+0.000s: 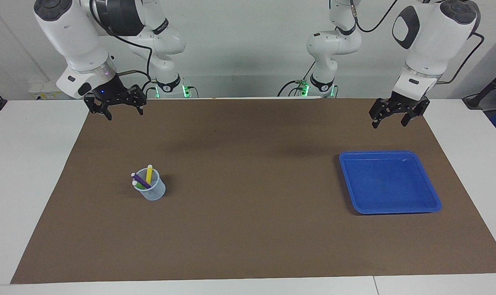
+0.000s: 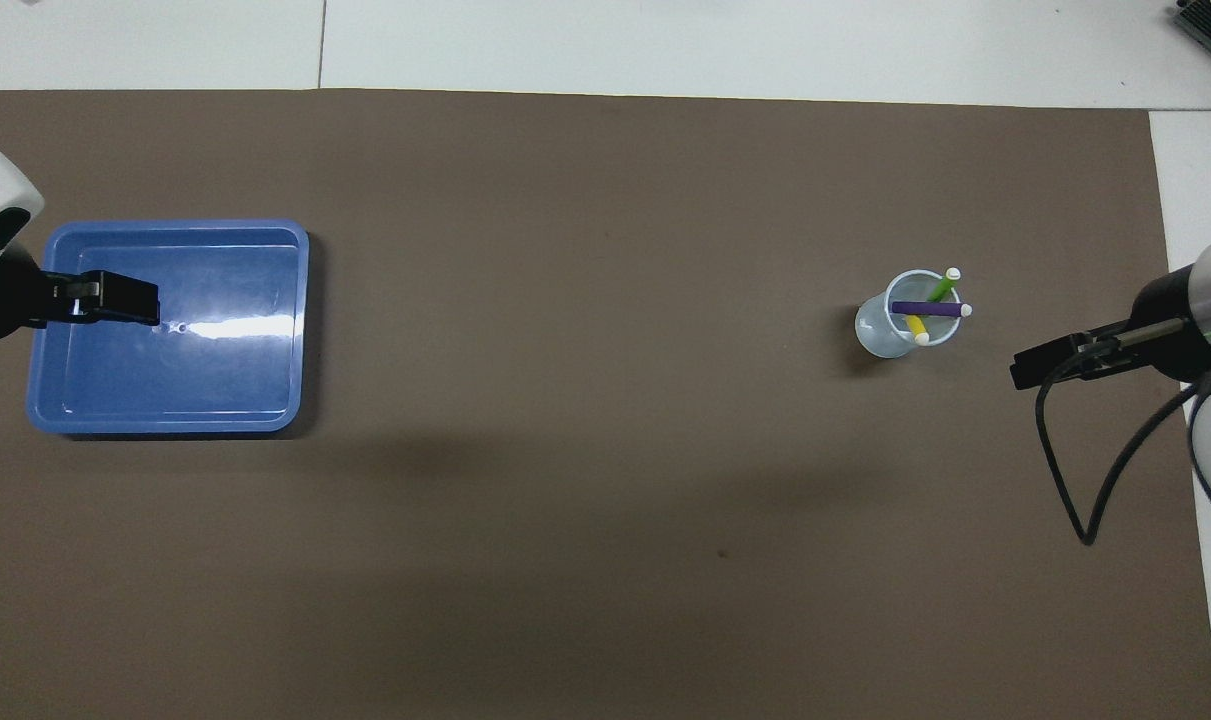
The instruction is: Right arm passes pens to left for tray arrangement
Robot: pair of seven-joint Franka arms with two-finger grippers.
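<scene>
Pens [image 1: 143, 179] — green, purple and yellow — stand together in a translucent cup [image 1: 151, 190] on the brown mat [image 1: 248, 229], toward the right arm's end of the table. They lean against one another, pale ends up, the purple one lying crosswise over the cup's mouth. The blue tray [image 1: 432, 205] sits flat and holds nothing, toward the left arm's end, well apart from the cup.

My right gripper [image 1: 125, 107] hangs in the air above the mat near the cup, jaws spread and holding nothing. The left gripper [image 1: 391, 116] is the same, raised with jaws apart, hanging above the tray; I'd leave that arm waiting for now.

None of the task is done, as I read it, so the step in hand is the first pick. I'd bring the right gripper out over the cup, come down from above and turn the wrist so the jaws straddle one pen only. The yellow pen [image 1: 149, 174] stands most upright and looks the easiest to single out — the purple pen [image 1: 141, 180] crosses the others and may drag them. I'd close low on the pale end and lift straight up, slowly, since the cup looks light and could tip or ride up with the pen. I'd also leave enough barrel free for the left gripper to take at the handover.
</scene>
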